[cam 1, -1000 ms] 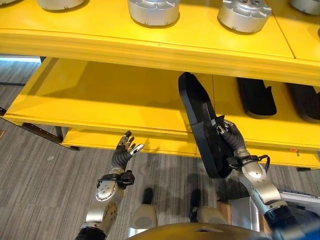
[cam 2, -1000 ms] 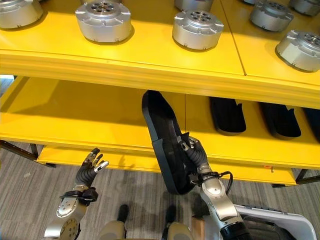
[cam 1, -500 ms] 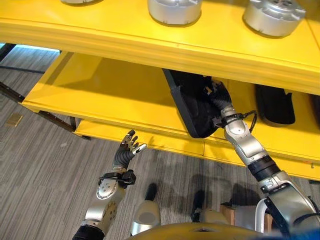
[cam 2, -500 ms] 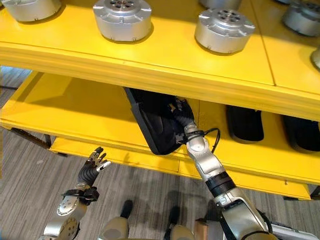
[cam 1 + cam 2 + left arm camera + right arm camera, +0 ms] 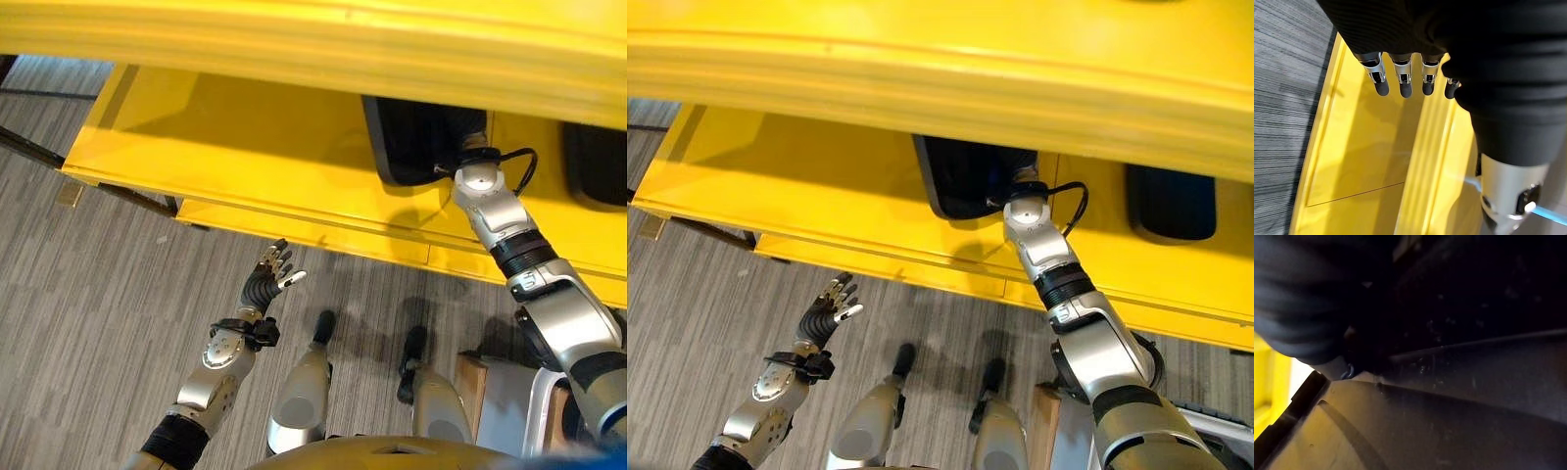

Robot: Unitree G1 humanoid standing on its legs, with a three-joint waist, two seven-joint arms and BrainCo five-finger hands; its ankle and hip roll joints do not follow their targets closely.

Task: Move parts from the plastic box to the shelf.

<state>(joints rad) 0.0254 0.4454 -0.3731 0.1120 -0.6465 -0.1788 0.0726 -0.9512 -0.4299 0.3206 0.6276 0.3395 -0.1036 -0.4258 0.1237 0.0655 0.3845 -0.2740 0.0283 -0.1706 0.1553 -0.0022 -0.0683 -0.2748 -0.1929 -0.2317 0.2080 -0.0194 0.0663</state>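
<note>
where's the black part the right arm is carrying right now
The black part lies on the yellow shelf's lower level, tucked under the upper level's front edge, at the end of the right arm, with another black part further right.

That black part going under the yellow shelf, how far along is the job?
Done: one black part already lies on the lower shelf. In hand: the right arm has another black piece mostly in; its hand is hidden there. The left hand hangs open. Left: letting go.

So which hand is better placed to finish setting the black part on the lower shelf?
The right: its arm already reaches under the upper shelf to the black part on the lower shelf. The left hand hangs open over the floor, away from it.
</note>
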